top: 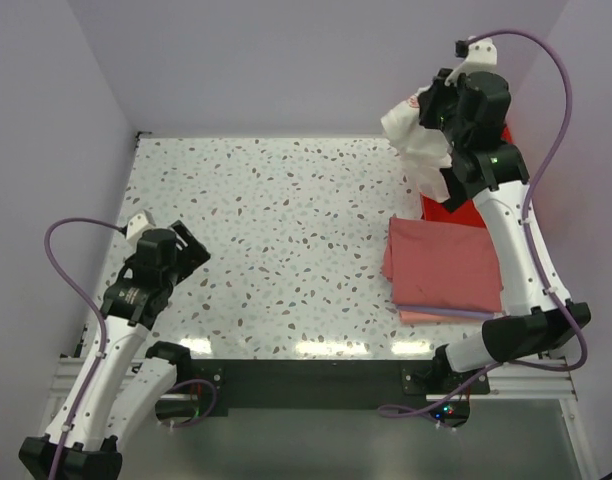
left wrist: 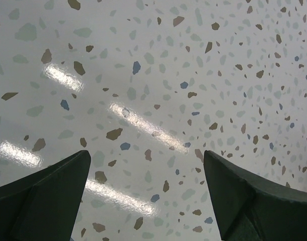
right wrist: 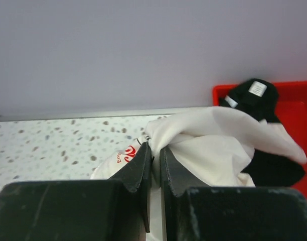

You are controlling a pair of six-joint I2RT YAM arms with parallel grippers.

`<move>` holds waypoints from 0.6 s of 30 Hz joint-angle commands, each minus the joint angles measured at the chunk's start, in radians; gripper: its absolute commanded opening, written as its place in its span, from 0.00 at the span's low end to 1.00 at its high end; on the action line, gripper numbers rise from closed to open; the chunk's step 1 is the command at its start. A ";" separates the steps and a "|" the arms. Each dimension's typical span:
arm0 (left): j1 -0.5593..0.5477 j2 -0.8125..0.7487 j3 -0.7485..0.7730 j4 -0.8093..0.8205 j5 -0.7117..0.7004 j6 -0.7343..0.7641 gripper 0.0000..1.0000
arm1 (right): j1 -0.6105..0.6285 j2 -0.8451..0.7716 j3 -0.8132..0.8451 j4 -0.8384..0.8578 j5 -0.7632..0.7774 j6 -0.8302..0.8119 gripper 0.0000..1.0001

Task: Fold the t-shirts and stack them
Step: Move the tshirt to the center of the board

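A white t-shirt (top: 418, 150) with red print hangs bunched at the back right, lifted off the table. My right gripper (top: 438, 112) is shut on a fold of this white t-shirt (right wrist: 213, 145), the cloth pinched between its fingers (right wrist: 143, 168). Behind it a black t-shirt (right wrist: 254, 95) lies in the red tray. Folded pink t-shirts (top: 444, 268) are stacked at the right side of the table. At the left, my left gripper (top: 186, 245) hovers open over bare speckled tabletop, nothing between its fingers (left wrist: 48, 193).
The red tray (top: 456, 212) sits at the back right, mostly hidden by the right arm and the shirt; its rim (right wrist: 294, 86) shows in the right wrist view. Walls close in the speckled table (top: 276, 240) on the left, back and right.
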 commanded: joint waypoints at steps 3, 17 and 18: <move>0.004 -0.016 -0.007 0.034 0.031 -0.006 1.00 | 0.154 -0.019 0.166 0.017 -0.236 0.011 0.00; 0.004 -0.082 0.050 -0.084 -0.007 -0.018 1.00 | 0.514 0.214 0.447 0.127 -0.486 0.095 0.00; 0.004 -0.092 0.056 -0.098 -0.019 -0.023 1.00 | 0.528 0.248 0.475 0.150 -0.509 0.120 0.00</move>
